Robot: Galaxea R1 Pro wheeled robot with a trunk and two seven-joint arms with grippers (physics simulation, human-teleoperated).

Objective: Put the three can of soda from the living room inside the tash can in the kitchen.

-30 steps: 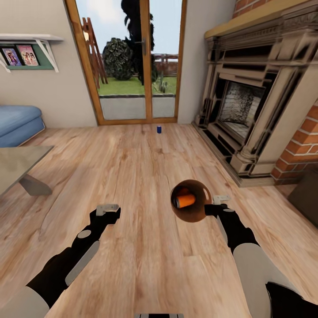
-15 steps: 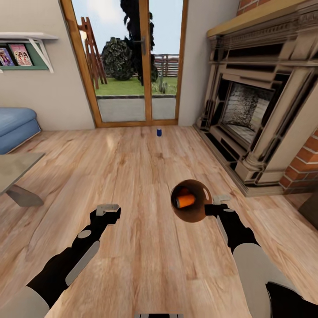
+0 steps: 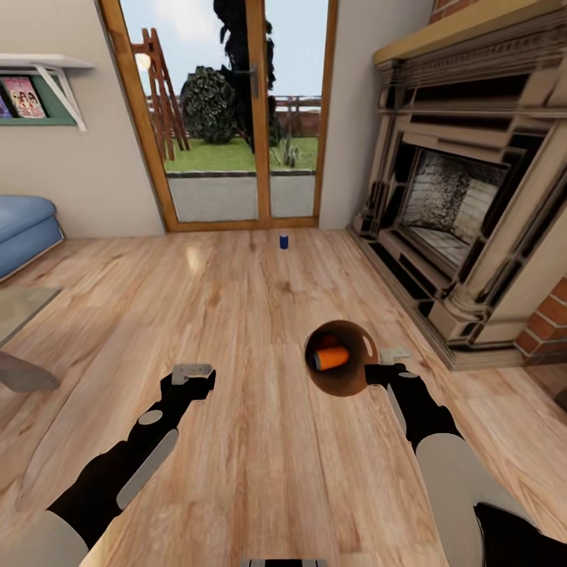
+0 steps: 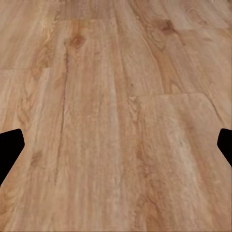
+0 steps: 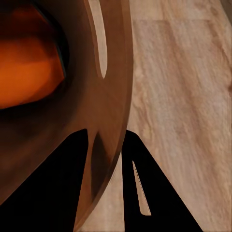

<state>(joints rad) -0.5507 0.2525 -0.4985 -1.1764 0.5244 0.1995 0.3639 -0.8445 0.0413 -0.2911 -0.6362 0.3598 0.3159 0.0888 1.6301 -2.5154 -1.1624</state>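
Note:
I am in the living room. My right gripper (image 3: 377, 371) is shut on the rim of the tash can (image 3: 346, 383), carried above the wood floor with its coppery inside turned toward my head camera. Two orange cans of soda (image 3: 330, 358) lie inside it. In the right wrist view the fingers (image 5: 79, 183) clamp the brown rim (image 5: 110, 96), with an orange can (image 5: 29, 72) beyond. The dark blue can of soda (image 3: 283, 241) stands on the floor ahead, near the glass doors. My left gripper (image 3: 193, 377) hangs open and empty over bare floor (image 4: 116, 121).
A beige ornate fireplace (image 3: 457, 197) and red brick wall (image 3: 543, 331) line the right side. Wood-framed glass doors (image 3: 236, 118) stand ahead. The blue sofa (image 3: 20, 228) and the glass table's corner (image 3: 20, 311) are at the left. Wood floor runs between me and the blue can.
The whole view has shifted: sofa and table slid leftward toward the frame's edge, the fireplace looms larger. Both arms hold the same pose, the tash can still gripped.

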